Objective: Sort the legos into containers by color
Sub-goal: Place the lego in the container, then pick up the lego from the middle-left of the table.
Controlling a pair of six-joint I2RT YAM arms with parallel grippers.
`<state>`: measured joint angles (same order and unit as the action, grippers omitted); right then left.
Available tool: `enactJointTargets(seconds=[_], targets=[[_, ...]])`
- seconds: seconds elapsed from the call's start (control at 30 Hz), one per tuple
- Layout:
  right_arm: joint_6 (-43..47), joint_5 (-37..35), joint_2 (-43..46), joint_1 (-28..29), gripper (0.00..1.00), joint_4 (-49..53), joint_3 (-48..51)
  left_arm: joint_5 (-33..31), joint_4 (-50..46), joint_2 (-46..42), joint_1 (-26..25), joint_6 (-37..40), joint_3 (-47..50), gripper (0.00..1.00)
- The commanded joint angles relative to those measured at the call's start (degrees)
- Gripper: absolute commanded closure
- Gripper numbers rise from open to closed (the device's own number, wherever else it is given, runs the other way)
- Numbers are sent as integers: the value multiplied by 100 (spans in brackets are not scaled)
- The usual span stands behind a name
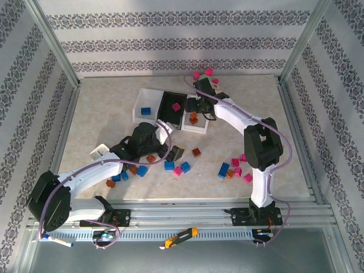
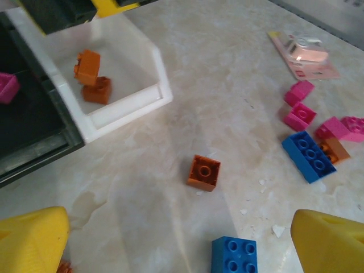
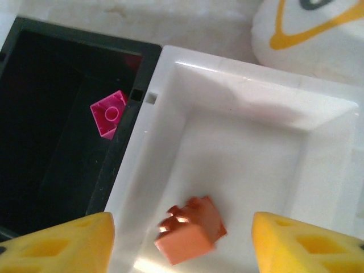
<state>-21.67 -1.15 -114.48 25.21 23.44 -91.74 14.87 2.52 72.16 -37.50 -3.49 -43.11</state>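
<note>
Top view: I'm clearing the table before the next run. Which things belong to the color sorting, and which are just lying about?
Part of the job: loose legos; left white bin; black bin; right white bin.
Just lying about: plush toy; white cup; yellow-handled tool.

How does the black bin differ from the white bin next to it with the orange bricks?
Colour: the black bin is dark throughout, the white bin bright and glossy. Contents: the black bin holds a pink brick; the white bin holds orange bricks. Both are open-topped rectangles joined side by side.
</note>
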Motion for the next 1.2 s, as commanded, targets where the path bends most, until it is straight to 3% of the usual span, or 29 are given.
enactJointTargets(seconds=[0.0,0.2,0.43,0.6,0.77,1.17], targets=[[272,105,570,-42,23,-156,179,-831,-388,71,20,-861,-325,0],[794,865,1716,-8,11,-785,1424,-1969,-1531,81,195,-1919,-616,1],[1452,1545,2957,390,6,-1178,2501,-2501,-2988,-188,696,-2932,-588,3],[1482,1889,3230,762,5,-1158,2586,-2410,-4036,-385,1249,-3601,-368,5],[1482,2021,3056,981,4,-1122,2409,-2220,-4403,-499,1769,-3634,-71,8],[1664,2069,2707,1057,3,-1021,2009,-2060,-4118,188,2566,-3346,231,23]])
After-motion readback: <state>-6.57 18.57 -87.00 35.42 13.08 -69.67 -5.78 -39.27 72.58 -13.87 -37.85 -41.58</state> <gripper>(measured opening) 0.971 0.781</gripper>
